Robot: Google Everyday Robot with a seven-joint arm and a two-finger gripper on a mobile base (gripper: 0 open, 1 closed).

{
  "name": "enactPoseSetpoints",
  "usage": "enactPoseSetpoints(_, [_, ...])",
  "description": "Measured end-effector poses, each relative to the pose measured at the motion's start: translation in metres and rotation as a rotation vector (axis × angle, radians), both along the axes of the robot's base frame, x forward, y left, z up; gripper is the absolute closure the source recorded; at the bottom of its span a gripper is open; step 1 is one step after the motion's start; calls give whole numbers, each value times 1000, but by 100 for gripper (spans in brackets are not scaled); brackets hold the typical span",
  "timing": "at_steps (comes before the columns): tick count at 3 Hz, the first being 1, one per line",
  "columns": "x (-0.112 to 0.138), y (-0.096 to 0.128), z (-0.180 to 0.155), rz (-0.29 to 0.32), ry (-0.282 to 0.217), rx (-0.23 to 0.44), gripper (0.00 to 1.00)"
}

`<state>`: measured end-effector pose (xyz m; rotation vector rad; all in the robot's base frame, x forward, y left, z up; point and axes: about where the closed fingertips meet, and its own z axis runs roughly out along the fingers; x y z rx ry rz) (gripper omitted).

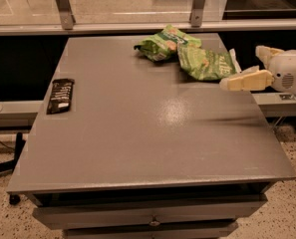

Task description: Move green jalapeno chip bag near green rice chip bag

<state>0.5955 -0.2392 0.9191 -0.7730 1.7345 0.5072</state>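
Grey tabletop [137, 133]: green jalapeno chip bag [205, 63] just off gripper [243, 66] tips, touching green rice chip bag [162, 44] beyond, jaws apart and empty, task looks done.

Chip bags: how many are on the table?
2. The rice bag lies at the table's far edge, the jalapeno bag just right of it. The gripper is at the table's right edge. None seems hidden.
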Motion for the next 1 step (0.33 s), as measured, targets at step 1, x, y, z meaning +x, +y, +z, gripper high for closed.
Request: enactPoseSetpoints(1, [-7,0,11,32,-7,-9,0])
